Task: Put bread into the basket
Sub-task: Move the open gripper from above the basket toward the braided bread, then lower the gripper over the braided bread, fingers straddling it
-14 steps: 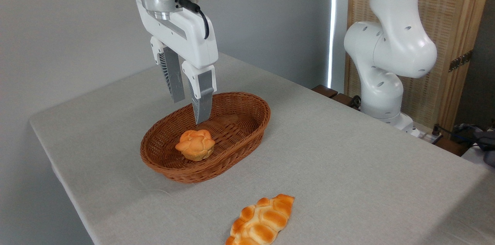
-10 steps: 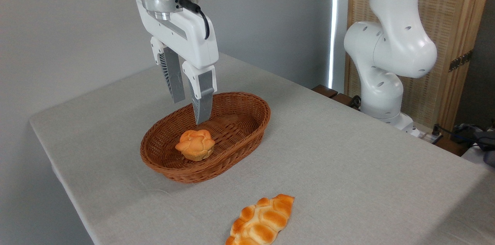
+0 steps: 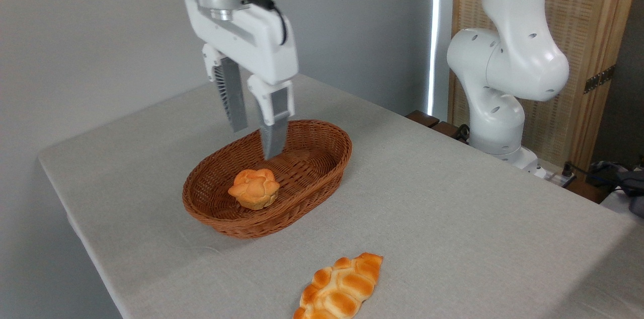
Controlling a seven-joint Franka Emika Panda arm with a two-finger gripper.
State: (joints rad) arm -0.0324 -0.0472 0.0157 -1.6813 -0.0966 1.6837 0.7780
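The bread [image 3: 340,288], a braided golden loaf, lies on the table near its front edge, partly cut off by the frame's bottom. Behind it and to the left stands the oval reddish-brown wicker basket [image 3: 322,168]. My gripper [image 3: 256,144] hangs open over the basket's middle, fingers pointing down, with nothing between them. It is well apart from the bread, up and to the left of it.
A small round flower-shaped orange bun [image 3: 254,187] sits inside the basket at its front left. The arm's white base [image 3: 503,82] stands at the table's far right. The grey table [image 3: 453,208] ends in an edge at the left, and a wooden screen stands behind.
My gripper has shifted a little to the right and slightly up above the basket, still open. The bread and the bun have not moved.
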